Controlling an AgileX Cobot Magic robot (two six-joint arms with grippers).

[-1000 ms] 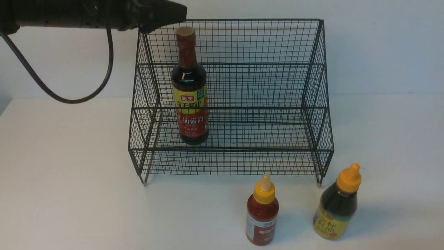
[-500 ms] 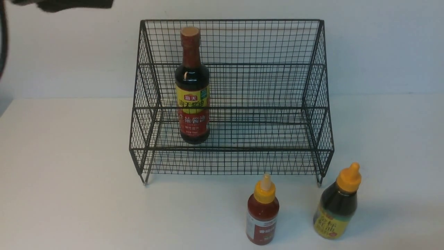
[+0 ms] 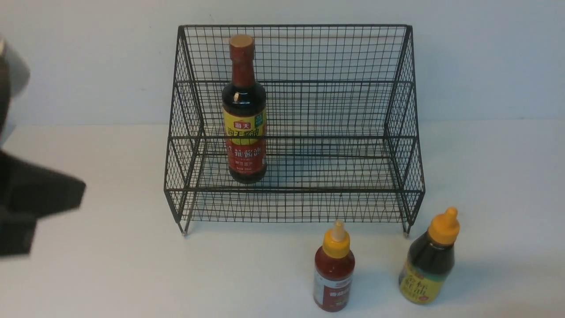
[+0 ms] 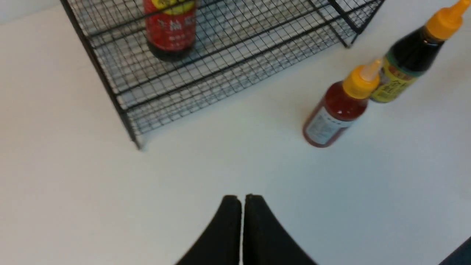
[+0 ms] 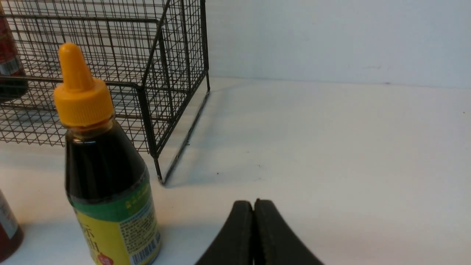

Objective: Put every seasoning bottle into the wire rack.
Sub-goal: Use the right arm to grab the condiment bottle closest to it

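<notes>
**So: both grippers closed and empty, one bottle racked, two on the table**

Nearest, my left gripper has its two black fingers pressed together with nothing between them, above bare white table. In the front view that arm is only a dark blur at the left edge. My right gripper is likewise closed on nothing. It sits low over the table, near the squat dark bottle but apart from it.

Further out, two bottles stand upright on the table in front of the rack's right half. The small red bottle with its yellow nozzle cap stands to the left. The squat dark bottle, with an orange-yellow cap and a yellow label, stands to its right, off the rack's right front corner. They are near each other but not touching.

Beyond them is the wire rack, black mesh in two stepped tiers. The tall dark bottle with the gold cap stands upright on the lower tier, toward the left side. Behind the rack is a pale wall.
</notes>
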